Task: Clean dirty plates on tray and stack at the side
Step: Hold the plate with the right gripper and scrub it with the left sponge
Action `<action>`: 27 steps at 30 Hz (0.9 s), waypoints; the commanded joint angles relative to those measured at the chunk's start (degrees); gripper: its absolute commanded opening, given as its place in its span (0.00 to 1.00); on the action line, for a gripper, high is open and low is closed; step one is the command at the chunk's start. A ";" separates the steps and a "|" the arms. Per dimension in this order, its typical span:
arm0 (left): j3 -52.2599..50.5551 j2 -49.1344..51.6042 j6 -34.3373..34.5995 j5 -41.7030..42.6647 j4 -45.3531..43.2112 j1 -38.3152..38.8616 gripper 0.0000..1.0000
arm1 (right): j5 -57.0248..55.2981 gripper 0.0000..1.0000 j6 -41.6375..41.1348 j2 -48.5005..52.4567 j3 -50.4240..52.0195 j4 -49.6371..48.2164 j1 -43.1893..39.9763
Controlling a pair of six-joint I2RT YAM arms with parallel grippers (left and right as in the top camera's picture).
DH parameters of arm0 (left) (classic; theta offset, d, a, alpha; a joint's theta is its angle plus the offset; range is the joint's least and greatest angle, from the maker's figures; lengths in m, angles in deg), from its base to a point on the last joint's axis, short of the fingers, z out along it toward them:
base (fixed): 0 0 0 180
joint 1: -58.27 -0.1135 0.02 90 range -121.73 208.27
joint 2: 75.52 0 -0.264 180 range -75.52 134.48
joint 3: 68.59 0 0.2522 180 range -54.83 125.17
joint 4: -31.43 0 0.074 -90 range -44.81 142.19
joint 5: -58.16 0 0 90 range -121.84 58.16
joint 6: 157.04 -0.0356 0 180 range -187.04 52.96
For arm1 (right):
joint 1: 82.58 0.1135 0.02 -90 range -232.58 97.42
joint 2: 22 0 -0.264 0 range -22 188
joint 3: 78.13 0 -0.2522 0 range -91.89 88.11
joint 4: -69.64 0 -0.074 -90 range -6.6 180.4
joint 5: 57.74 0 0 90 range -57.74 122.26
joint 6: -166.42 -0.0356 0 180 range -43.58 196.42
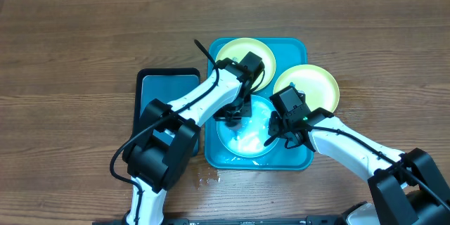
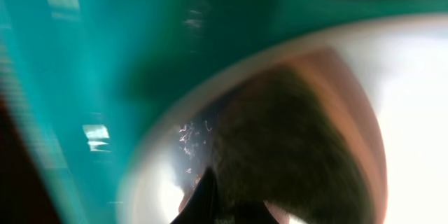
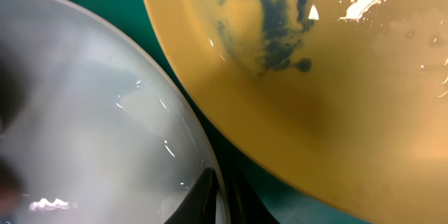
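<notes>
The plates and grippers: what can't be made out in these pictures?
Left gripper: overhead, its wrist covers the fingers; the left wrist view is blurred, so the brown mass is unidentifiable.
Right gripper: overhead hides its fingers; right wrist view cuts them off at the bottom edge.
Teal-rimmed plate: glare and both arms hide any smears.
Smeared plate: cut off by frame edges.

I note the counter (image 1: pixel 70 42) is matt, grained wood; the tray (image 1: pixel 294 48) glossy, smooth plastic; the teal-rimmed plate (image 1: pixel 246 140) shiny, wet-looking, with bright glints.
</notes>
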 commanded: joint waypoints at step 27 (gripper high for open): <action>-4.72 1.36 0.96 -17.22 7.17 -0.52 0.04 | -2.40 0.04 -0.04 1.22 0.42 -0.83 -0.81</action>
